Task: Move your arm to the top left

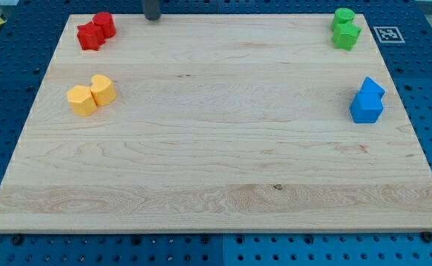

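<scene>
Dark rod comes in at the view's top edge, left of centre; we call its lower end my tip (152,18), and it sits right at the far rim of the desk (216,170). As end effector it's a bare rod, no jaws, so nothing to open or clamp, and it touches no block. Nearest to my tip are the two red blocks in the top left corner, a red cylinder (103,24) touching a red star-like block (89,36), just to the view's left of my tip, clearly apart. Below them, two yellow blocks (91,94) pressed together at the left side. Far right top: two green blocks (345,28), touching. Right side, mid-height: two blue blocks (368,101), also touching. Desk is pale wood on a blue perforated base (1,89).
</scene>
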Tool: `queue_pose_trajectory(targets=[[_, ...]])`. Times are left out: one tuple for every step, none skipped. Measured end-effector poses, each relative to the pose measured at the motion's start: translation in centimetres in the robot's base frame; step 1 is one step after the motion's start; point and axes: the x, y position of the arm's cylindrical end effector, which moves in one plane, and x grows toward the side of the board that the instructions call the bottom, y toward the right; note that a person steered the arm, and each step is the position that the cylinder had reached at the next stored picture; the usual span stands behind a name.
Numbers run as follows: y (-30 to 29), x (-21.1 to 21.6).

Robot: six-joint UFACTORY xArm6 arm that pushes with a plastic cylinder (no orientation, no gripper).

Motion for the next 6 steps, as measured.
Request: queue_pose_trajectory(targets=[[-2.5,-0.1],[-4.0,0.0],[-5.6,-0.1],[-7.6,0.0],[-9.8,0.1],[-13.4,0.3]])
